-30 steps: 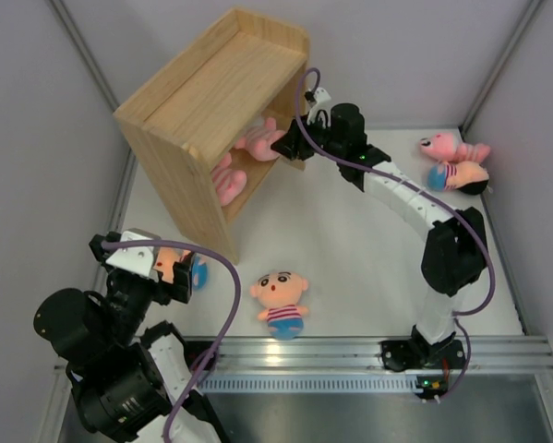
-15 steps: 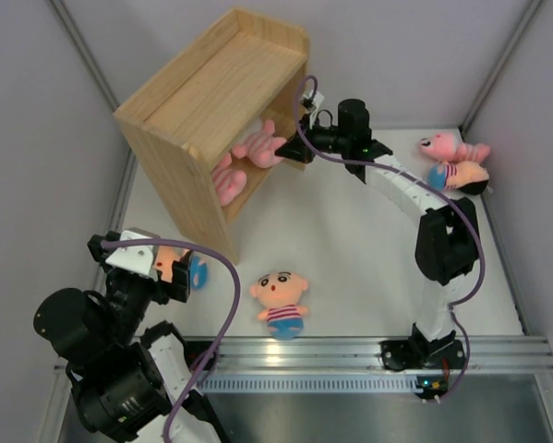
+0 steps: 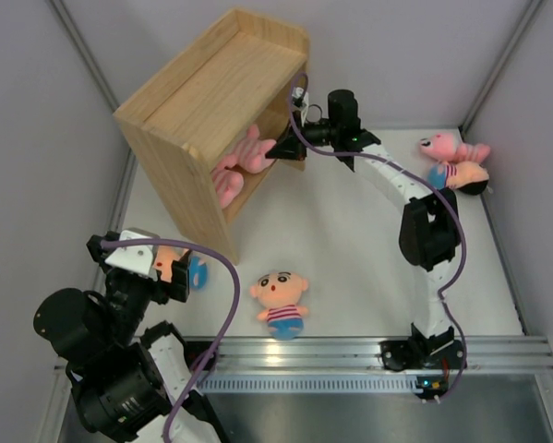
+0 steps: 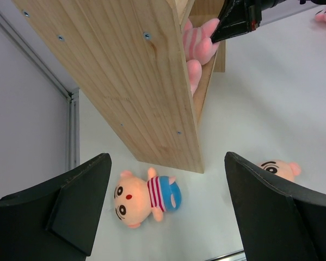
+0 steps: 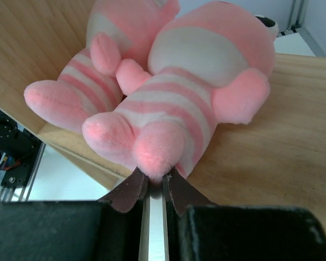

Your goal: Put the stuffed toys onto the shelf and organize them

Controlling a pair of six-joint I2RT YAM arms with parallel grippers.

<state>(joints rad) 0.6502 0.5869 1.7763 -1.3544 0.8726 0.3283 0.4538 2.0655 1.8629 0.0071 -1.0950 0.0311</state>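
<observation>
The right gripper (image 5: 154,185) is closed on the foot of the pink striped toy (image 5: 206,81) just above. That toy lies mid-frame on the shelf (image 5: 271,163).

The black-and-white jointed left arm (image 3: 119,365) sat folded high beside its base. Its wrist angled forward and down, and the left black two-finger gripper (image 4: 167,163) had its fingers (image 4: 78,209) spread wide. The black-and-white jointed right arm (image 3: 430,242) reached far forward and leftward with its elbow raised. The right black two-finger gripper (image 5: 154,182) was level, its fingertips (image 5: 131,191) nearly together with a thin slit between them.
</observation>
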